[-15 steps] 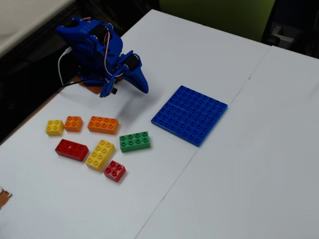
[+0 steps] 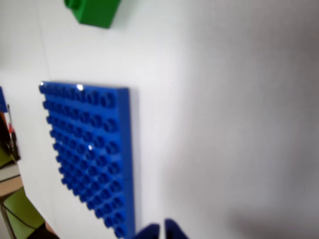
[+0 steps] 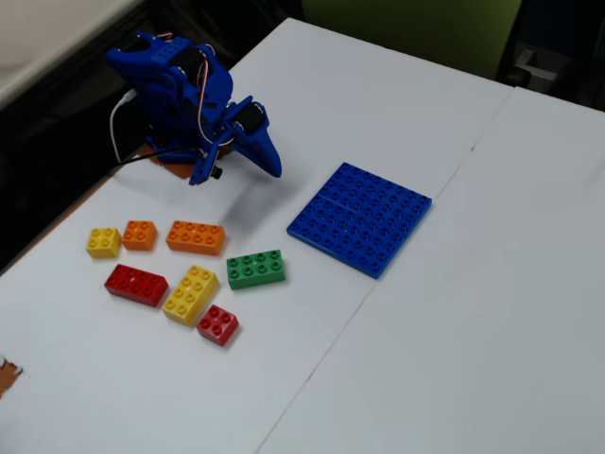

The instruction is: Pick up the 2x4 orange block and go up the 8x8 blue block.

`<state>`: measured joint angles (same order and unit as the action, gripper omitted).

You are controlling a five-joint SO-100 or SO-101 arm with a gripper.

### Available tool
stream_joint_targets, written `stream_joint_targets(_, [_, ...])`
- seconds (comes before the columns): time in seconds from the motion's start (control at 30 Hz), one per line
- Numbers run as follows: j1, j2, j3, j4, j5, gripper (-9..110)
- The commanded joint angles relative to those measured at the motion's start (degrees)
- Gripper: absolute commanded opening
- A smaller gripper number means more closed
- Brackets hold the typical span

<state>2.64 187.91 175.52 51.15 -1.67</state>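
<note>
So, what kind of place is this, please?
Probably a hobby or lab workbench, not a home. A white table holds sorted toy bricks, such as the 2x4 orange block, and the 8x8 blue block, beside a small blue robot arm with exposed wiring.

In the fixed view, the 8x8 blue block (image 3: 360, 218) lies on the desk (image 3: 454, 359) right of the gripper (image 3: 271, 167). The 2x4 orange block (image 3: 196, 237) lies below-left of it, among 6 other bricks.

The whole table (image 3: 454, 312) is seen from high up in the fixed view; the wrist view is angled close. Shared: the 8x8 blue block (image 2: 92, 149) (image 3: 361, 218) and a green brick (image 2: 94, 11) (image 3: 256, 269).
</note>
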Motion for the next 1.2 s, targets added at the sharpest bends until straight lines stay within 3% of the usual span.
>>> stream_joint_targets(0.0, [-0.26, 2.29, 0.53, -1.23, 0.0, 0])
stream_joint_targets(0.07, [-0.26, 2.29, 0.53, -1.23, -0.26, 1])
stream_joint_targets(0.17, [-0.35, 2.37, 0.53, -0.97, -0.53, 13])
stream_joint_targets(0.23, [-0.35, 2.37, 0.97, -2.9, -2.55, 13])
stream_joint_targets(0.4, [-0.26, 2.37, -0.18, -8.61, -26.72, 4])
stream_joint_targets(0.67, [-0.18, 2.37, -2.46, -5.98, -74.44, 5])
stream_joint_targets(0.8, [0.0, 2.37, -2.46, -3.52, -88.77, 6])
stream_joint_targets(1.07, [3.08, 1.76, -7.73, 2.81, -103.01, 8])
stream_joint_targets(1.17, [6.33, -6.15, -15.82, 7.56, -109.86, 8])
